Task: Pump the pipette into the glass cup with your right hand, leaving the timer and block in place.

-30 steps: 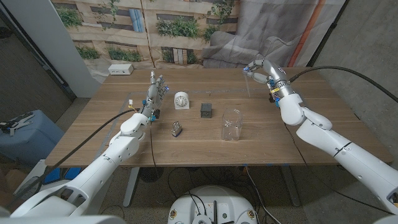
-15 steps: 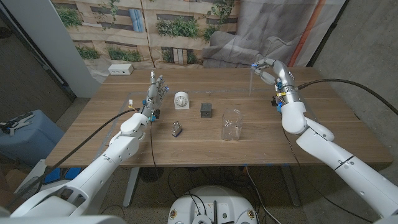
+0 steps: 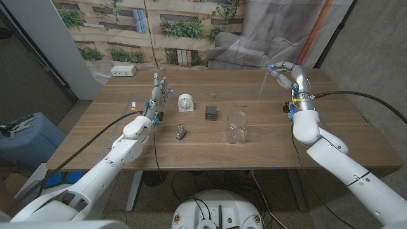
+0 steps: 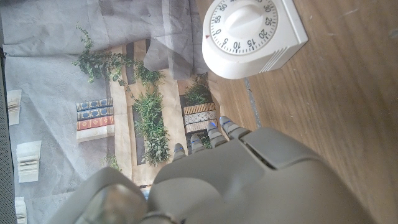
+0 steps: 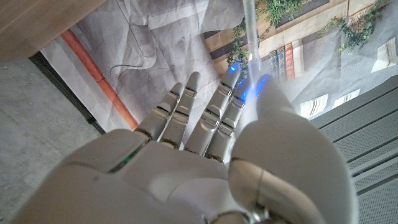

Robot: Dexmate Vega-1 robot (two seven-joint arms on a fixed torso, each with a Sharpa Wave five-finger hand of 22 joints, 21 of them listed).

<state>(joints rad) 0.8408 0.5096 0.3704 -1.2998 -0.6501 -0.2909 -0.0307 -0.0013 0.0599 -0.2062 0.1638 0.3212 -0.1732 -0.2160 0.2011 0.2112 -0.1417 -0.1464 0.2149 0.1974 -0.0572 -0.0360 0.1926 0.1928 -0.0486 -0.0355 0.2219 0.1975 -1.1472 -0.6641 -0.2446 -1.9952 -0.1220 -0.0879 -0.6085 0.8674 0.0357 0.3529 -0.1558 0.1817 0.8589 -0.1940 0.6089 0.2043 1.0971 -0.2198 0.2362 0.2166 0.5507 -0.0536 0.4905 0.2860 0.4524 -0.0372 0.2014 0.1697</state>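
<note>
While the left robot hand (image 3: pixel 161 93) stands empty with fingers apart, the right robot hand (image 3: pixel 290 73) pinches the pipette (image 3: pixel 265 81). It hangs beyond the glass cup (image 3: pixel 237 126) on the table (image 3: pixel 318 127).

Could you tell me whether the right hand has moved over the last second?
Yes. The right hand, holding the pipette, moved rightward, away from the glass cup.

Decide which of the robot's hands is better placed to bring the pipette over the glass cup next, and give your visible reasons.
The right hand: it already holds the pipette in the air, on the glass cup's side. The left hand stands beside the timer, holding nothing.
</note>
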